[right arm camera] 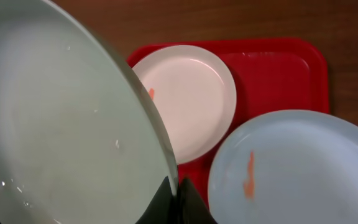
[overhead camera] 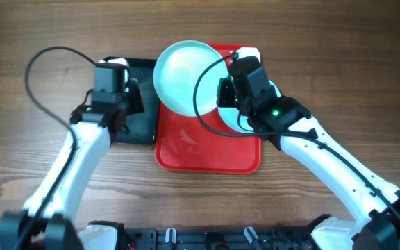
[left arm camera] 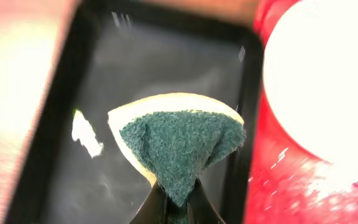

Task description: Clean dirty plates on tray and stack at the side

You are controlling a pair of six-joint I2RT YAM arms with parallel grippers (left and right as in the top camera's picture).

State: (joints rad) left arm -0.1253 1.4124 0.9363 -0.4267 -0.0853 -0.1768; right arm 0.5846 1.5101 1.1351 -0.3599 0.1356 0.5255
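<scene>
My right gripper is shut on the rim of a light blue plate and holds it tilted above the red tray; overhead, this plate hangs over the tray's far left corner. A white plate with a small orange mark lies on the tray. A second light blue plate with an orange smear lies beside it, partly under my right arm overhead. My left gripper is shut on a green and yellow sponge above the black tray.
The black tray sits against the red tray's left side. A pale plate shows at the right of the left wrist view. A black cable loops over the wooden table at the far left.
</scene>
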